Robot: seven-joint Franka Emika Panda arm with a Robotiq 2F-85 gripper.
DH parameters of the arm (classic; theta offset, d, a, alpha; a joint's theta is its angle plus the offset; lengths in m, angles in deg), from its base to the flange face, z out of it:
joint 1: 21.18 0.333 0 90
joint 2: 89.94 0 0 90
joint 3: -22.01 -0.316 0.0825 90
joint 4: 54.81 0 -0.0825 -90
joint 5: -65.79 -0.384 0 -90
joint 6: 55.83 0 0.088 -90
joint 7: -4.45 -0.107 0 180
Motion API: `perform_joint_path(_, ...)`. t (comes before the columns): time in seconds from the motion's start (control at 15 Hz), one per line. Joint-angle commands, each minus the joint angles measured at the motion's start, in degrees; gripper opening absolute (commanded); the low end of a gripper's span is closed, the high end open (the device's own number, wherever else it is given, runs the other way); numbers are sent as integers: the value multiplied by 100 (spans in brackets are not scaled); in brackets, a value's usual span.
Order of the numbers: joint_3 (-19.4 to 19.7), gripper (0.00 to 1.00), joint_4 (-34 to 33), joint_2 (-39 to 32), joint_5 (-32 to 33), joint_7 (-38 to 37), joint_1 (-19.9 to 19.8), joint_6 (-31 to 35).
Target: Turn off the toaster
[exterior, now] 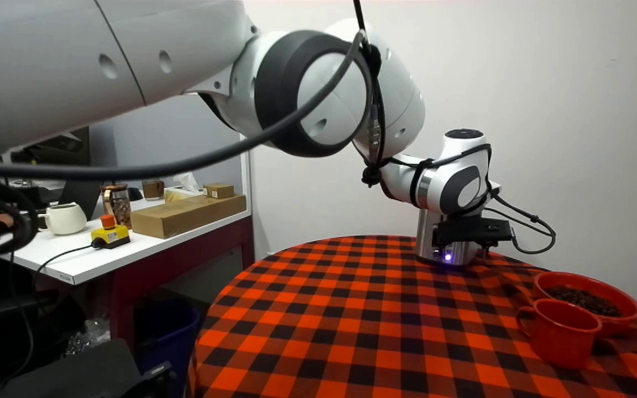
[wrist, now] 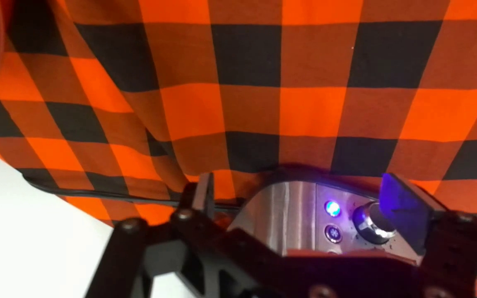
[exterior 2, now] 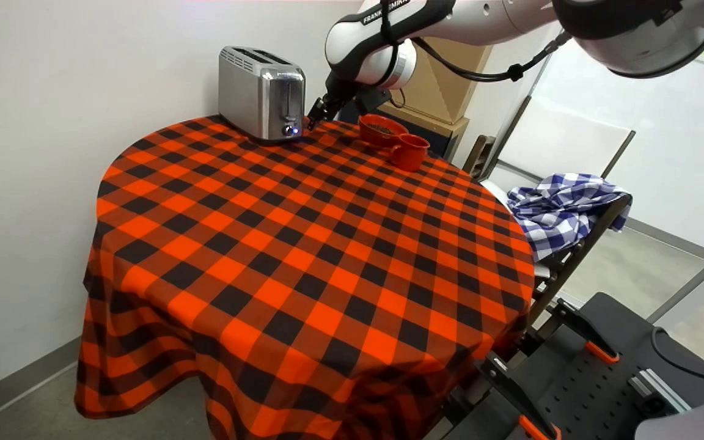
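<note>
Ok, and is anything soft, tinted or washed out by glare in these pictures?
Wrist view: the fingers look soft, one tinted violet-blue near the glowing light; the lower-left patch is washed nearly white. In an exterior view: bright highlights on the toaster.

The tablecloth (exterior 2: 303, 263) is checked in orange-red, rust and black. At its far side, the toaster (exterior 2: 239, 98) is silver with a violet-blue light (wrist: 332, 208). On its right, the mug (exterior: 564, 337) and bowl (exterior: 622, 323) are red. The arm (exterior: 318, 83) is white and dark grey, the gripper (wrist: 300, 196) black. At right, a gingham cloth (exterior 2: 563, 211) is blue and white.
</note>
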Motion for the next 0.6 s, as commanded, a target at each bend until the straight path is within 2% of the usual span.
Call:
perform_joint_path(0.0, -35, 100, -1039, -639, -61, 290, 54, -413)
perform_joint_path(0.53, -62, 100, -1992, -1370, 7, 400, 166, -311)
